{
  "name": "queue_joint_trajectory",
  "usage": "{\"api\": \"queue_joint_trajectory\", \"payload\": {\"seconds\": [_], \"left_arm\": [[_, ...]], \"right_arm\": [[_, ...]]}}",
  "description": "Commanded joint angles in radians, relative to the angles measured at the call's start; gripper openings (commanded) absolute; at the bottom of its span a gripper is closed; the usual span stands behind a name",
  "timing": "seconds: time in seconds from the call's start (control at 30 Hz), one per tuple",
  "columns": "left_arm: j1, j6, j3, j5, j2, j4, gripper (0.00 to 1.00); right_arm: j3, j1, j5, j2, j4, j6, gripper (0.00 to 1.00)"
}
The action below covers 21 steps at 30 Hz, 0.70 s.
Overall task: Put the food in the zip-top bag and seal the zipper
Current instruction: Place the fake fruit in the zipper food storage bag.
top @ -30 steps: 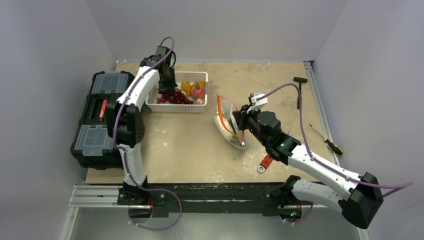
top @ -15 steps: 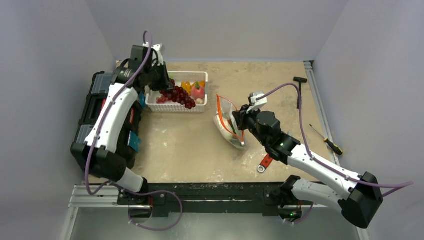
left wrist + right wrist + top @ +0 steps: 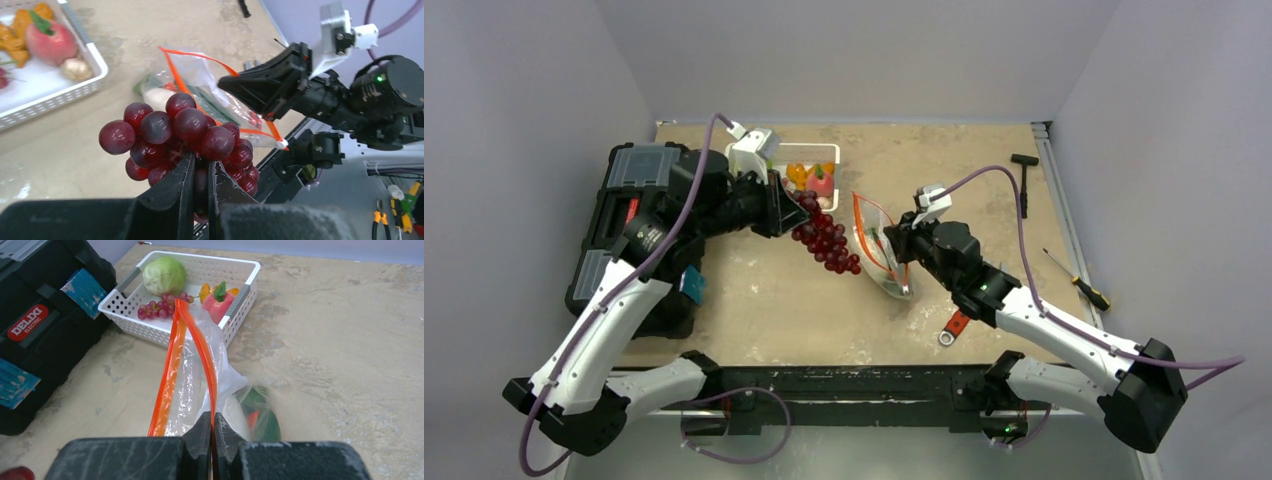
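Grapes (image 3: 829,240) have left the white basket (image 3: 809,148) since the earlier frame; the L arm has swung rightward w/ them. Far left: black toolbox (image 3: 639,170). L gripper (image 3: 201,167) is pinched nearly closed on the bunch's near end. The grapes bulge out past & around the fingertips, hanging in mid-air betw. basket & zip-top bag (image 3: 879,262). Peach (image 3: 821,182) lies in the basket. Bag sits just right of the grapes, apart from them, mouth open. Green & white food (image 3: 255,415) lies at its bottom. R gripper (image 3: 213,422) is clamped shut on the orange-red zipper (image 3: 172,365), which runs straight out from betw. its fingers. Red-handled wrench (image 3: 954,325) lies further right.
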Motion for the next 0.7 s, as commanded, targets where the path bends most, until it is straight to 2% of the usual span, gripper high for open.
{"api": "queue_joint_trajectory", "payload": {"seconds": [0.0, 0.13, 0.47, 0.67], "left_arm": [[-0.114, -0.078, -0.095, -0.079, -0.042, 0.288, 0.00], [-0.198, -0.031, -0.092, -0.141, -0.020, 0.380, 0.00], [-0.239, 0.012, -0.110, -0.169, 0.049, 0.518, 0.00], [-0.240, -0.006, -0.254, -0.190, 0.034, 0.619, 0.00]], "right_arm": [[0.035, 0.004, -0.053, -0.001, 0.031, -0.006, 0.00], [0.034, 0.004, -0.127, -0.015, 0.048, -0.009, 0.00], [0.085, 0.004, -0.135, -0.049, -0.023, 0.003, 0.00], [0.131, 0.003, -0.207, -0.072, -0.070, 0.092, 0.00]]}}
